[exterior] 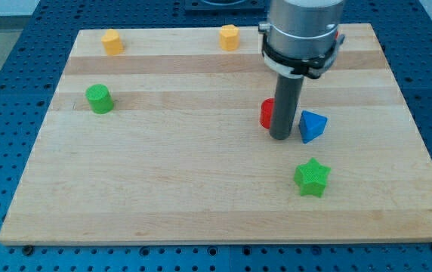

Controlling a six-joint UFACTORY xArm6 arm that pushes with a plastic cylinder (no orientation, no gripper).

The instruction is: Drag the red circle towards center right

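Standing upright, my tip [280, 137] touches red circle [265, 114].

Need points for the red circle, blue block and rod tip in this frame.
red circle [265, 114], camera view, on its visible left part; the rod hides the rest.
blue block [312, 126], camera view, on its front face.
my tip [280, 137], camera view, on the rod's very end, between red circle and blue block.

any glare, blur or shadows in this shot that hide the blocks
In the camera view the lighting is soft and even; the board shows no glare, and each block casts only a faint shadow. Focus is sharp throughout. One thing hidden is the red circle, half covered by the rod, whose end, my tip, sits between it and the blue block.
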